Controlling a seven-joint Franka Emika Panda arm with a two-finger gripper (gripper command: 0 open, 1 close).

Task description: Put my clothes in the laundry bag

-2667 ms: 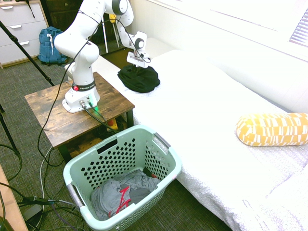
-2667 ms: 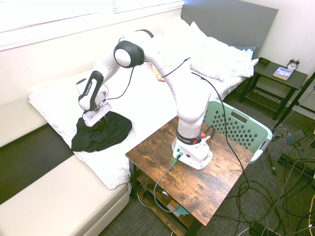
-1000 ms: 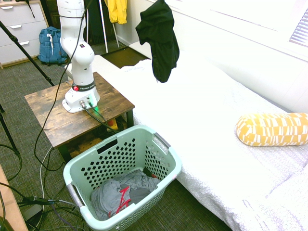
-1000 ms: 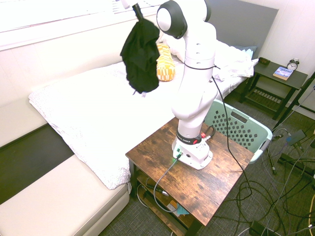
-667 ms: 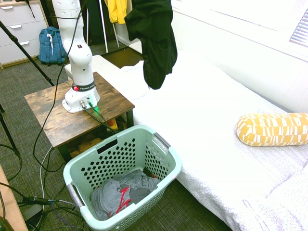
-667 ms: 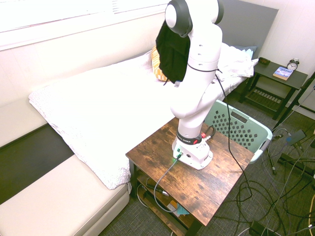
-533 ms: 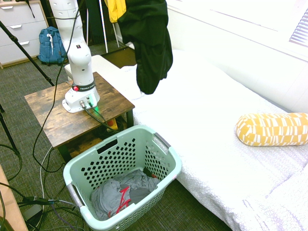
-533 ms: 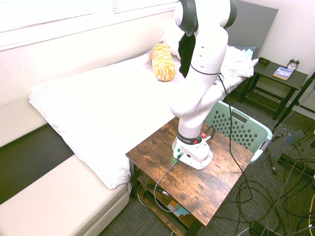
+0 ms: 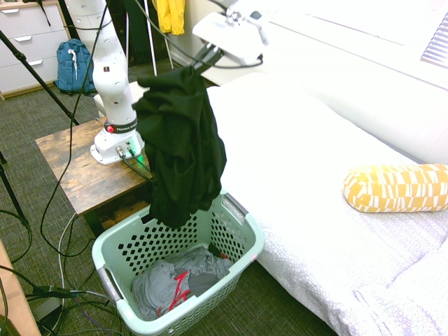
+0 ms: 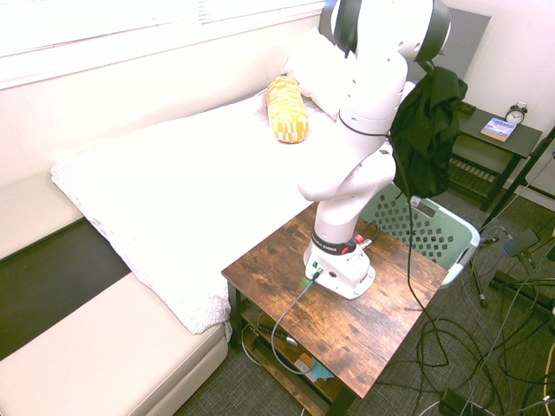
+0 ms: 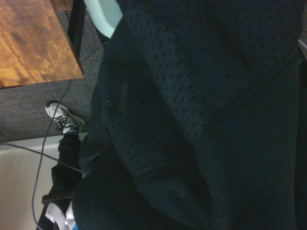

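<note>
Big green basket (image 9: 241, 269), beside desk (image 9: 77, 165), grey clothes (image 9: 162, 278) in it. Black shirt (image 9: 180, 143) hangs from pincer (image 9: 203, 61), squeezed tight on its top; off bed (image 9: 294, 168), bottom near basket's back rim. Picking up done. Left, I think: move over basket, lower, let go.

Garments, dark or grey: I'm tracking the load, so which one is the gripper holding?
The black garment, hanging from the gripper; the grey one lies in the basket.
</note>
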